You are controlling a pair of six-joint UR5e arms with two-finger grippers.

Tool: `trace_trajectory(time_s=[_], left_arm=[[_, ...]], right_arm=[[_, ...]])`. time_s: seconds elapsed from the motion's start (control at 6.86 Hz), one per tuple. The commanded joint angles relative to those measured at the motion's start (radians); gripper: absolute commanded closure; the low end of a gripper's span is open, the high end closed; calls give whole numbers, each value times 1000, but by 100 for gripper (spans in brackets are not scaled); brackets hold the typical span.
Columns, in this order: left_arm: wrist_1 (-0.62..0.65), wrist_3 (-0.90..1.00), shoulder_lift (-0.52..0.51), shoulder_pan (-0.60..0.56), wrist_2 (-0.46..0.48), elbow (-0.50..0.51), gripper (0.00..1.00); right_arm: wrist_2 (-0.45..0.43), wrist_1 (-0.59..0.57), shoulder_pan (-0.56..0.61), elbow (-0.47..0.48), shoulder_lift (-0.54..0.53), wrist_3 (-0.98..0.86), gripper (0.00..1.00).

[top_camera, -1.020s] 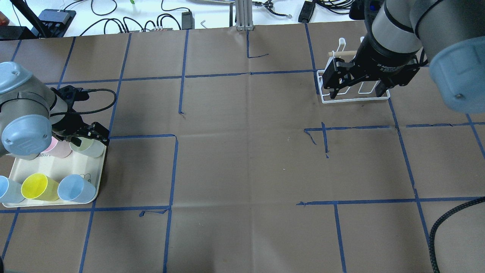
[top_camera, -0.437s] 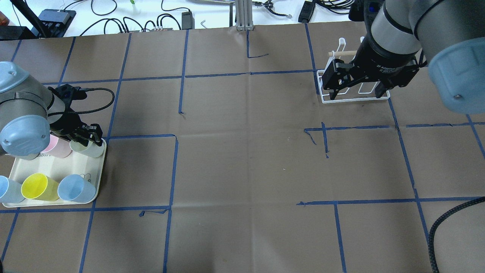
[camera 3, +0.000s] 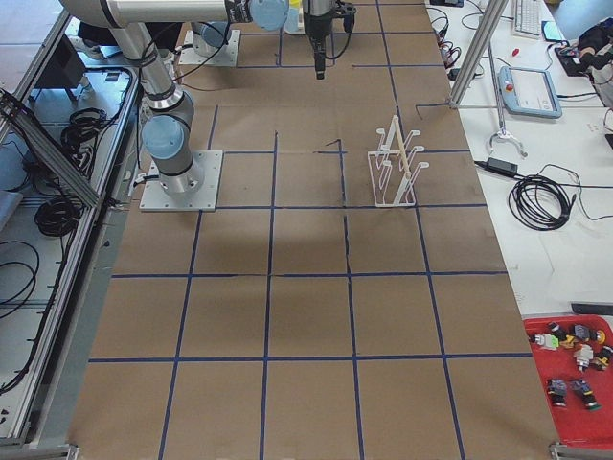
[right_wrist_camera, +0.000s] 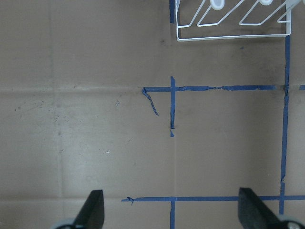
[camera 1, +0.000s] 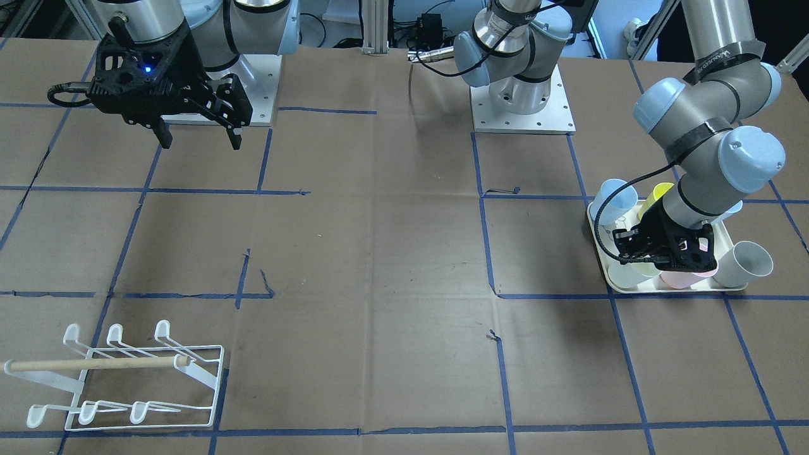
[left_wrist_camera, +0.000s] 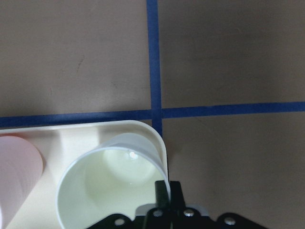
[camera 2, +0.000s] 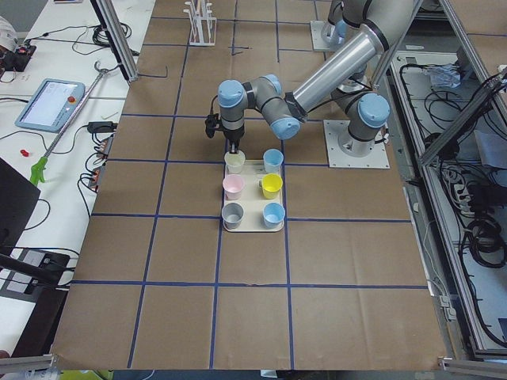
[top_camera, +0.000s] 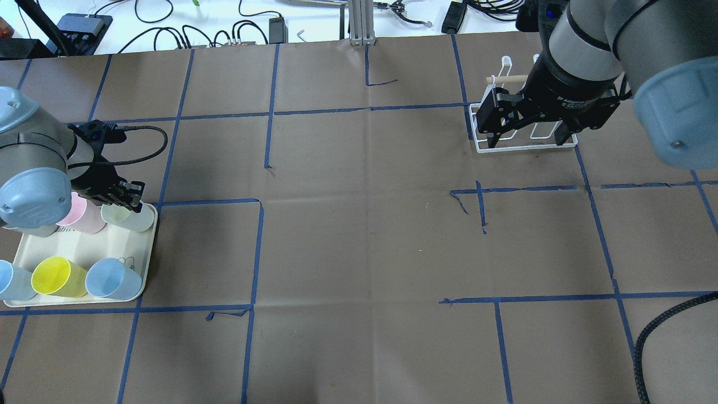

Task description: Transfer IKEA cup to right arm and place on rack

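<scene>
A pale green cup [top_camera: 133,220] stands upright at the far right corner of the cream tray [top_camera: 112,242]; it also shows in the left wrist view [left_wrist_camera: 107,181]. My left gripper [top_camera: 133,203] is down at this cup, its fingers [left_wrist_camera: 174,193] pinched on the cup's wall near the rim. My right gripper [top_camera: 527,137] is open and empty, hovering above the table by the white wire rack [top_camera: 527,147] with its wooden dowel [camera 1: 95,364]. The rack's near edge shows at the top of the right wrist view [right_wrist_camera: 228,37].
The tray also holds a pink cup [top_camera: 87,220], a yellow cup [top_camera: 56,276], a blue cup [top_camera: 112,279], a second blue cup [top_camera: 8,281] and a grey cup [camera 1: 749,262]. Blue tape lines grid the brown table. Cables lie past the far edge.
My left gripper has shifted slightly left over the pale green cup and its fingers have narrowed onto the cup's wall. The right arm has barely moved.
</scene>
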Motion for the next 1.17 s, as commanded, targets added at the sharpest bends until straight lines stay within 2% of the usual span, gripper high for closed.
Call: trace_trajectory(time_s=[0.0, 0.29, 0.44, 0.58, 0.73, 0.87, 1.02], left_arm=[[-35, 5, 37, -12, 4, 79, 100], [-285, 3, 74, -25, 3, 262, 100], [-388, -9, 79, -49, 4, 350, 100], [-468, -37, 84, -84, 3, 422, 100], [-484, -44, 76, -106, 3, 458, 100], [-468, -37, 71, -118, -8, 461, 100], [-419, -8, 68, -129, -137, 461, 100]], right_arm=[[4, 0, 0, -6, -2, 2, 0], [18, -21, 0, 0, -8, 15, 0], [34, -126, 2, 8, -2, 16, 0], [167, -234, 0, 41, 1, 43, 0], [241, -364, 0, 95, 0, 175, 0], [263, -520, 2, 150, 0, 286, 0], [329, -752, 2, 242, -5, 481, 0]])
